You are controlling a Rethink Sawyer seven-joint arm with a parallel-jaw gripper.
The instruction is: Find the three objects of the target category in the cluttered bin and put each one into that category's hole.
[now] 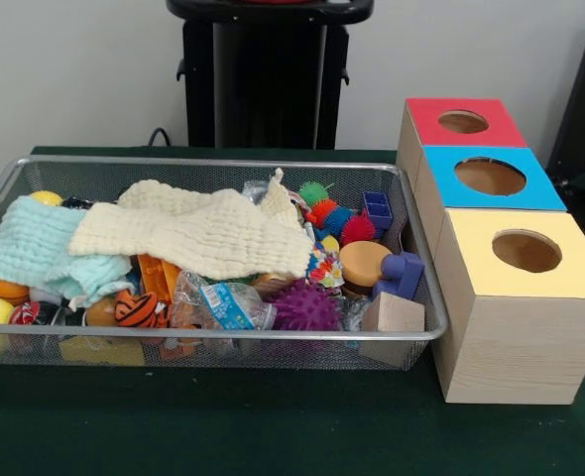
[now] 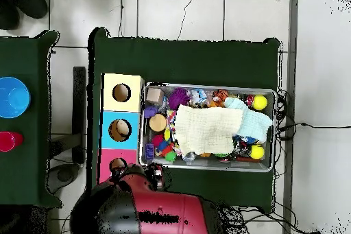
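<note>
The wire mesh bin (image 1: 223,337) lies on the green table, full of clutter; it also shows in the overhead view (image 2: 206,168). One whitish lump with red, yellow and blue patches (image 1: 322,266) peeks out at the right edge of the cream cloth (image 1: 198,233), next to an orange disc (image 1: 364,260). Other such lumps are hidden. The hole (image 1: 526,251) in the yellow-topped box is dark and open; it also shows in the overhead view (image 2: 121,93). The arm's red bulk (image 2: 164,214) shows in the overhead view, near the boxes. The gripper is not in the front view.
A light blue cloth (image 1: 35,253) covers the bin's left part. A purple spiky ball (image 1: 305,307), a clear wrapper with a blue label (image 1: 223,302) and a wooden block (image 1: 392,315) lie along the front. The blue-topped box (image 1: 491,177) and the red-topped box (image 1: 463,121) stand behind the yellow one.
</note>
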